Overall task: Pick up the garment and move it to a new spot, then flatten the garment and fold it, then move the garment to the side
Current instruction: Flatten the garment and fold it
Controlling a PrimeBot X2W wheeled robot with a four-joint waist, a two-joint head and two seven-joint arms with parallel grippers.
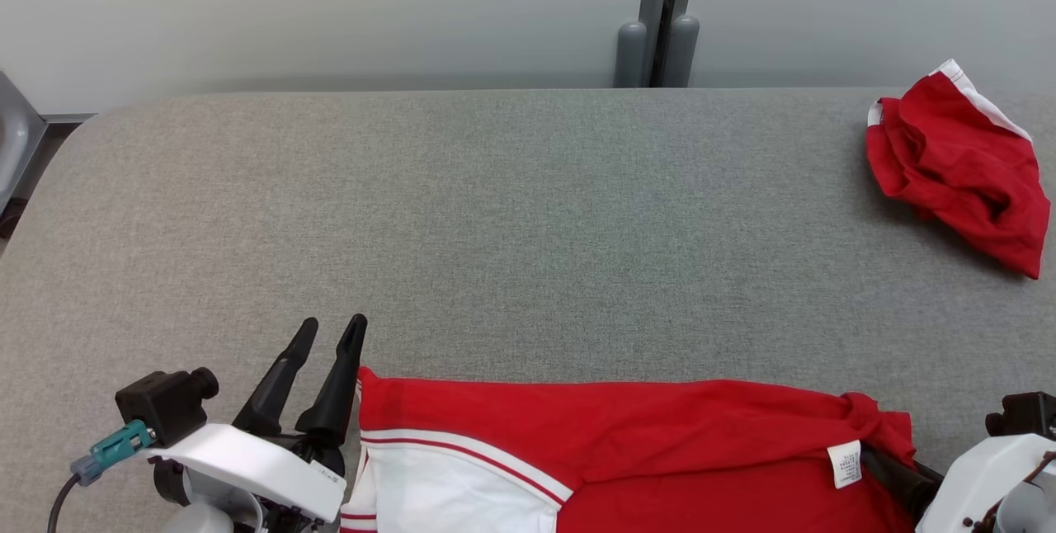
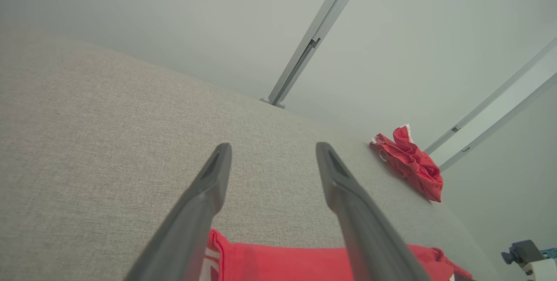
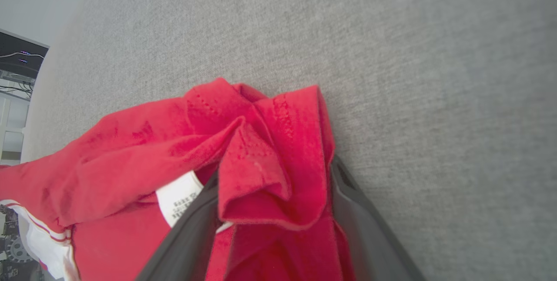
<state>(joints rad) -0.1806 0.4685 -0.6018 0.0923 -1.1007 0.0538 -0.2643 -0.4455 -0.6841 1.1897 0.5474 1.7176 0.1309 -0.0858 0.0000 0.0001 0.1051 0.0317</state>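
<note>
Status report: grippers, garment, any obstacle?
Left gripper open, beside red-and-white fabric garment. Right gripper open, red corner bunched between fingers. Crumpled red cloth far right, apart.

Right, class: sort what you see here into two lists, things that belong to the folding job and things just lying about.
Belongs to the job: red and white garment at the near edge of the table; left gripper, open beside its left end; right gripper, fingers open astride its bunched right end.
Lying about: crumpled red garment at the far right; grey posts behind the table.
</note>
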